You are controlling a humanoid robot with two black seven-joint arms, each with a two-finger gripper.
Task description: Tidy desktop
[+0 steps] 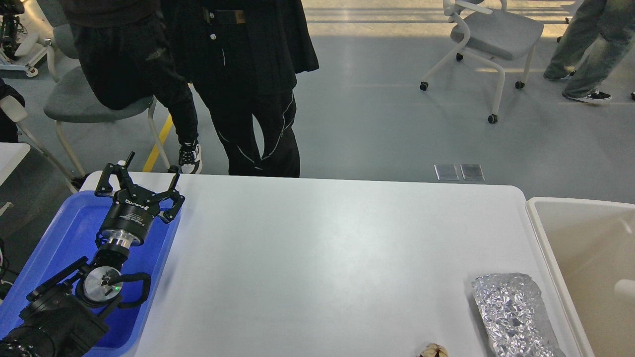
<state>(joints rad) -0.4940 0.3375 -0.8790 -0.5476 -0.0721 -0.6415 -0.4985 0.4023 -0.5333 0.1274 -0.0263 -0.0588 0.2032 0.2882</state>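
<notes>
The white desktop point(322, 248) fills the middle of the head view. A crumpled sheet of silver foil point(516, 312) lies on it near the front right corner. A small crumpled brownish thing point(432, 351) lies at the bottom edge, partly cut off. My left gripper point(152, 164) is open and empty, held above the far right corner of the blue tray point(69, 228) at the desktop's left end. My right gripper is out of view.
A cream bin point(538, 228) stands against the desktop's right edge, with a pale object point(626, 287) inside it. Two people in black point(238, 74) stand at the far edge. Chairs point(496, 34) stand on the grey floor beyond.
</notes>
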